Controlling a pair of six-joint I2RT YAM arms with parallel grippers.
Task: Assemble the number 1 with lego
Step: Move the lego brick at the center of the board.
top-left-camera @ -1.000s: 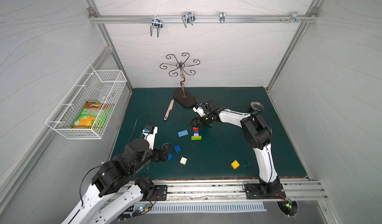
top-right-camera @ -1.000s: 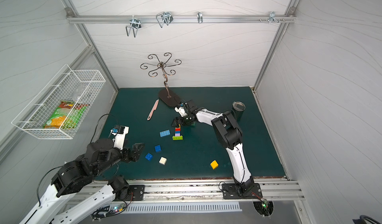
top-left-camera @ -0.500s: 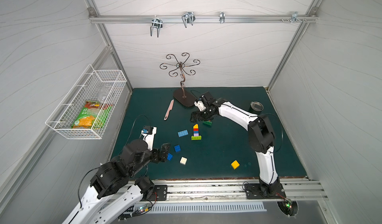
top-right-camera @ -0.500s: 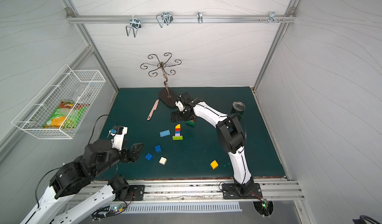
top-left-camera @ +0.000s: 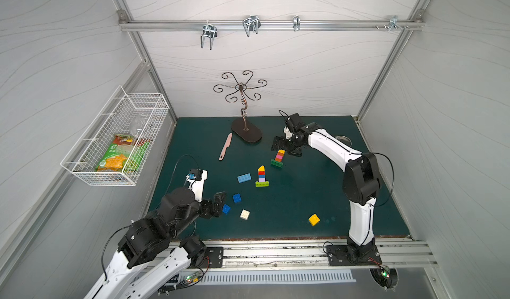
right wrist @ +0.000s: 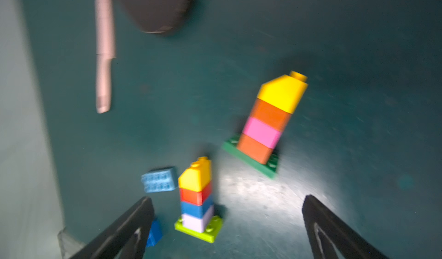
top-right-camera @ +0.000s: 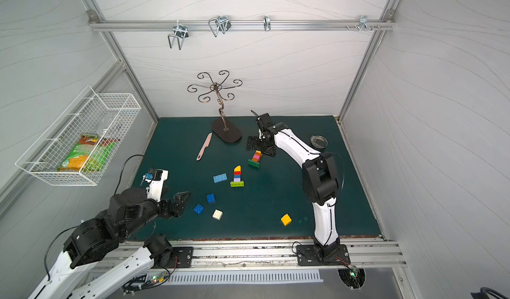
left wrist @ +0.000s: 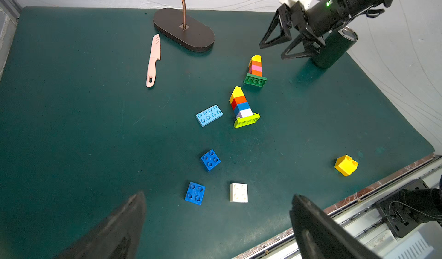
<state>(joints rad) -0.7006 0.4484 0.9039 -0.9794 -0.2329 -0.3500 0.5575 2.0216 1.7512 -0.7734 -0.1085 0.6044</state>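
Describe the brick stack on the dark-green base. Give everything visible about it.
The stack looks like glossy plastic: a long dark-green studded base, then square orange, pink and orange bricks, capped by a yellow sloped brick with studs on top. It lies on its side on the green mat, toward the back. Nothing grips it: the right gripper hangs open above and behind it, apart. The lime-based stack lies nearby without touching it.

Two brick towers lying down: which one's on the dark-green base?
The orange-pink-orange tower nearest the right gripper; the red-blue-lilac tower sits on a lime base.
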